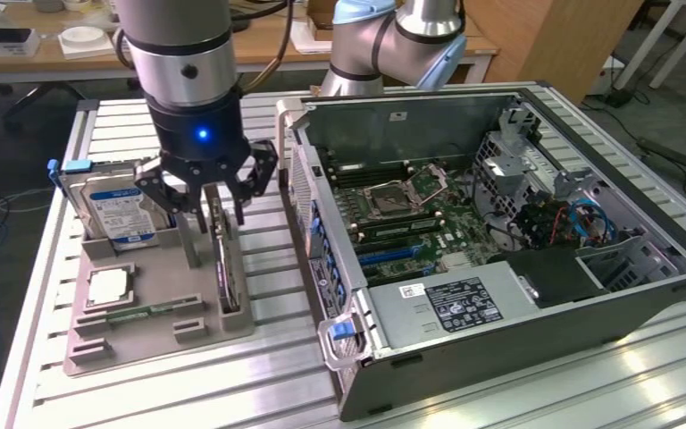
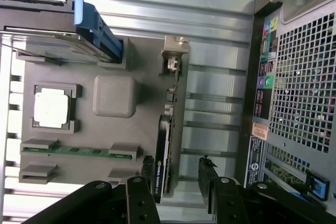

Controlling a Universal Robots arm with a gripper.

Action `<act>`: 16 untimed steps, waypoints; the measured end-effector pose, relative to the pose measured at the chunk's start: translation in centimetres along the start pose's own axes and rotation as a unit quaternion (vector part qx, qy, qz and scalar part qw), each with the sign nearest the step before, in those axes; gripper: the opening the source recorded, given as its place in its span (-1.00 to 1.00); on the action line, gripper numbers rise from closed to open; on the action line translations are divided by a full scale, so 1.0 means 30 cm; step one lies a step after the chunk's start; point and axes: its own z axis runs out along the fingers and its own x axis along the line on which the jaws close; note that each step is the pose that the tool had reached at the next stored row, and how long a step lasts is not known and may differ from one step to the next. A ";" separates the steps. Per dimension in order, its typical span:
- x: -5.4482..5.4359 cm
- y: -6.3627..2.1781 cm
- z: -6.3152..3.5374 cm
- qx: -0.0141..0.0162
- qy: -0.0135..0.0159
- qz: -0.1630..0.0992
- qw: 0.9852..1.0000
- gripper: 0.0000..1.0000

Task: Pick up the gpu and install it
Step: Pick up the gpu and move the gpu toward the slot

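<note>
By the worktop's (image 1: 629,384) edge on the exterior view's left, a grey tray (image 1: 117,344) carries an upright hard drive (image 1: 114,207) and a flat chip (image 1: 107,286). Along the tray's right side the gpu (image 1: 226,268) stands on edge. The hand (image 1: 212,210) hovers over it, fingers spread astride, not pinching. Rightward sits the open computer case (image 1: 534,349).

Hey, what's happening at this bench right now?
A robot arm's gripper hangs over the gpu, which stands on edge in a grey parts holder beside a hard drive. The jaws are open, one finger on either side of the card, not closed on it. The card sits in its slot, not lifted. The open computer case waits on the exterior view's right.
</note>
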 end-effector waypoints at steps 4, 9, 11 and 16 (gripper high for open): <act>-0.003 -0.001 0.005 0.000 0.000 0.000 1.000 -0.06; -0.007 -0.002 0.011 0.000 0.000 0.000 1.000 -0.06; -0.008 -0.002 0.013 0.000 0.000 0.000 1.000 -0.06; -0.011 -0.003 0.019 0.000 0.000 -0.001 1.000 -0.06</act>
